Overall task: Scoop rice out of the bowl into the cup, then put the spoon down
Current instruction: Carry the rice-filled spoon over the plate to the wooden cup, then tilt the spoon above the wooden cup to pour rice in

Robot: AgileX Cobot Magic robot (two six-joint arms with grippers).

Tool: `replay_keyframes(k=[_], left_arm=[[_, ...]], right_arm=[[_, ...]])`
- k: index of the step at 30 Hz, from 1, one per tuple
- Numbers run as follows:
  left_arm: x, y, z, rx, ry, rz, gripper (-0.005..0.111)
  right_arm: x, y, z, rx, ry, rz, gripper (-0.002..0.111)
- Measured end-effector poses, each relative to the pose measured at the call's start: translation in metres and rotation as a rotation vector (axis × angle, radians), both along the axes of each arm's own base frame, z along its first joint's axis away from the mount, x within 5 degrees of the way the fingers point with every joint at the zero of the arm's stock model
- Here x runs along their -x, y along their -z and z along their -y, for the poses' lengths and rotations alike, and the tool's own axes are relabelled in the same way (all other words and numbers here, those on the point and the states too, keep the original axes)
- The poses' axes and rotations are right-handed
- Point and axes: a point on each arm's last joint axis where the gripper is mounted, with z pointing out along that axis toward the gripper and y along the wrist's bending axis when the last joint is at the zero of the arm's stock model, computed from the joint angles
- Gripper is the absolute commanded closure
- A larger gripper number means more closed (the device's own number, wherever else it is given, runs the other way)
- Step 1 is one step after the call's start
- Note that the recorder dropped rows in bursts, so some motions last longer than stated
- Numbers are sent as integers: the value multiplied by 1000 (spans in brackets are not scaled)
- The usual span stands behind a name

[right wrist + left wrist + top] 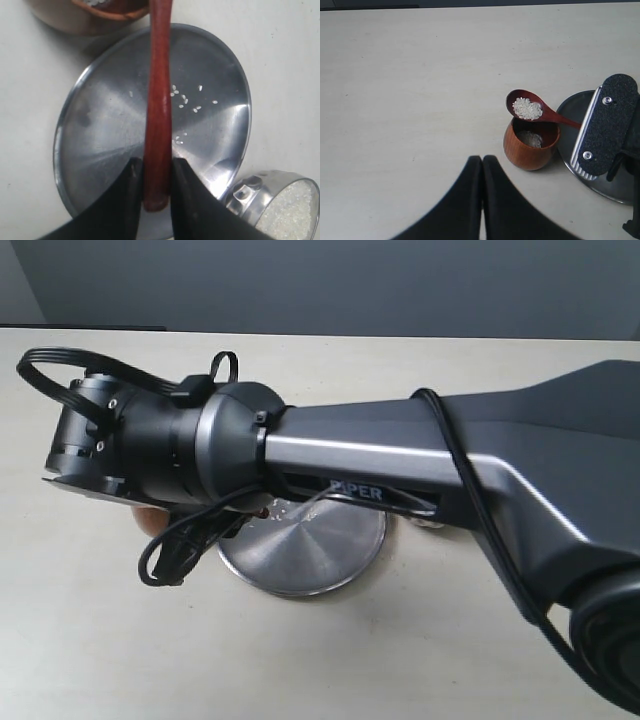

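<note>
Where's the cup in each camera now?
Exterior view: cup, a brown sliver under the right arm's wrist, left of the plate.
Left wrist view: cup whole, beside the plate, under the loaded spoon.
Right wrist view: cup blurred, beyond the plate at the spoon's far end.
Shared landmark: the steel plate.

The right gripper holds the end of the spoon handle tightly between its two black fingers. The handle reaches across above the steel plate towards the brown cup, which is only partly seen. Some loose grains lie on the plate. Just beside the plate's rim stands the bowl with rice inside, on the pale worktop.
</note>
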Motion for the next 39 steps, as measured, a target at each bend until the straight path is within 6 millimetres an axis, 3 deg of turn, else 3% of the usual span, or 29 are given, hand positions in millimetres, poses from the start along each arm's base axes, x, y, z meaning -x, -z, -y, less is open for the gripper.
replay_keyframes(k=[11,23,39], left_arm=[[0,0,0,0,0,0,106],[0,0,0,0,0,0,106],[0,0,0,0,0,0,106]], right_arm=[[0,3,2,14,-1,-1,109],[-3,-2,18,56,-5,28,109],[2,-6,14,130,-120,91,109]])
